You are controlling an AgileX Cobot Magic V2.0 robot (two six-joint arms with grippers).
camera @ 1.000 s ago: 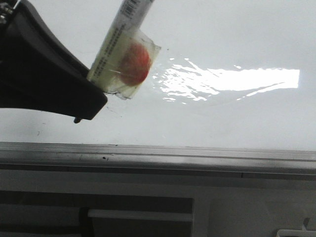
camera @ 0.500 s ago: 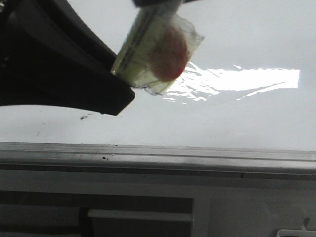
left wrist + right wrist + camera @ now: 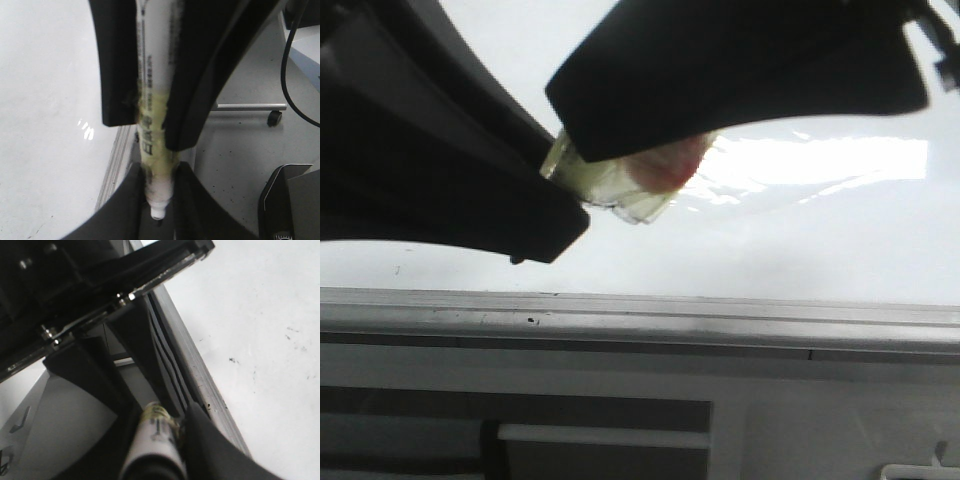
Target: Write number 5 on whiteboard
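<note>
Gripping one marker (image 3: 156, 150) above the whiteboard (image 3: 800, 240), both grippers' fingers (image 3: 120, 65) clamp it; uneven pulling during uncapping could drop it onto the board.

Bright glare streak on whiteboard (image 3: 840, 165); near dark tool (image 3: 570, 210) blurred.

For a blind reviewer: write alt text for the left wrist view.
A white marker wrapped in yellowed tape runs down the middle, clamped between the left pincer's black fingers, with another pair of dark fingers higher up around its barrel. The whiteboard lies to one side, grey floor to the other.
</note>
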